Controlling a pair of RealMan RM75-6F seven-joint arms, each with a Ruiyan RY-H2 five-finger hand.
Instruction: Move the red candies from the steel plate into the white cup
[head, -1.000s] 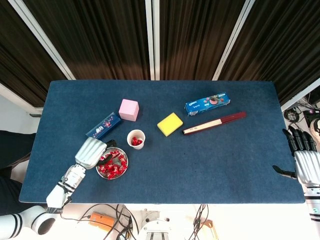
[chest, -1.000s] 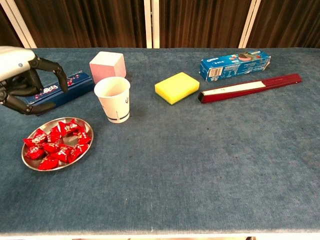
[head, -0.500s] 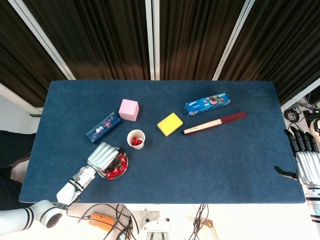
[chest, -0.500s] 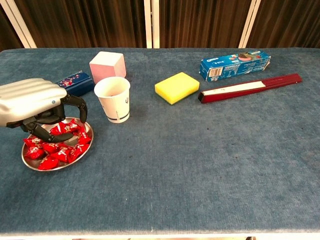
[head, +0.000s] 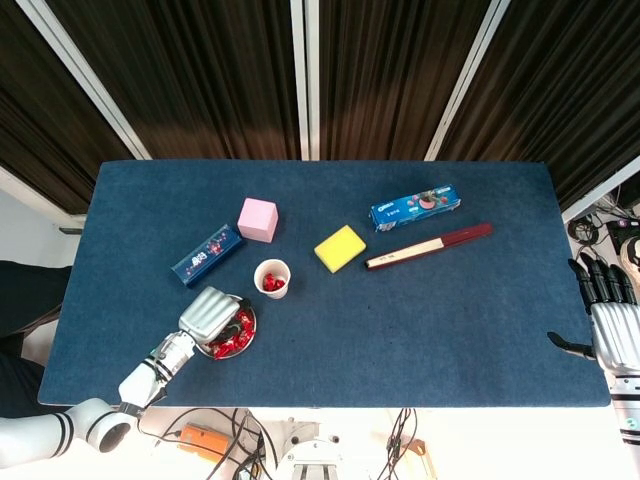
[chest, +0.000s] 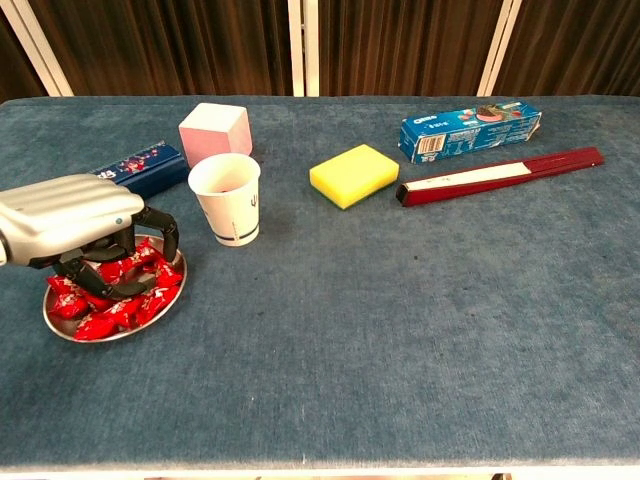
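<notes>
The steel plate (chest: 112, 335) near the table's front left holds several red candies (chest: 122, 306). My left hand (chest: 75, 215) hovers low over the plate's left half, fingers curved down with their tips among the candies; no candy is clearly lifted. In the head view the left hand (head: 210, 312) covers much of the plate (head: 251, 336). The white cup (chest: 226, 200) stands upright just right of and behind the plate, and the head view shows red candies (head: 270, 284) inside the cup (head: 272, 266). My right hand (head: 610, 322) hovers at the table's right edge, fingers spread, empty.
A pink cube (chest: 214, 130) and a dark blue box (chest: 140, 168) lie behind the plate and cup. A yellow sponge (chest: 353, 173), a blue cookie box (chest: 468, 128) and a long dark red box (chest: 500, 175) sit toward the back right.
My left hand came from beside the blue box toward the front and down onto the plate, its fingertips now sunk among the candies. The right hand stayed put.
</notes>
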